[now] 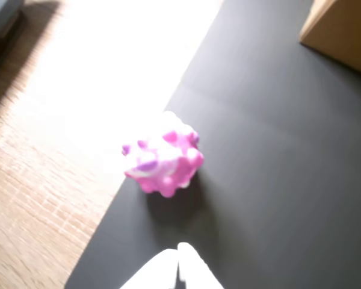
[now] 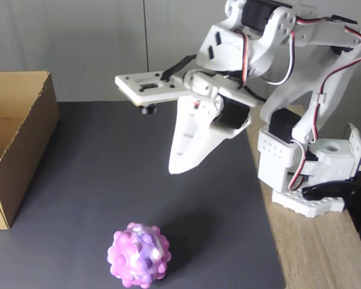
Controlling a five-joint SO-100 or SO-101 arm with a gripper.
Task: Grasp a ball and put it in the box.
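Your gripper (image 2: 175,168) hangs in the air above the dark mat (image 2: 168,198), its white fingers pressed together with nothing between them; in the wrist view the closed tips (image 1: 179,253) point toward the ball (image 1: 163,159). The ball (image 2: 139,255) sits on the mat near its front edge, below and just left of the gripper in the fixed view. The box (image 2: 24,150) stands at the mat's left side, well apart from the ball. You'll find no readable writing or labels.
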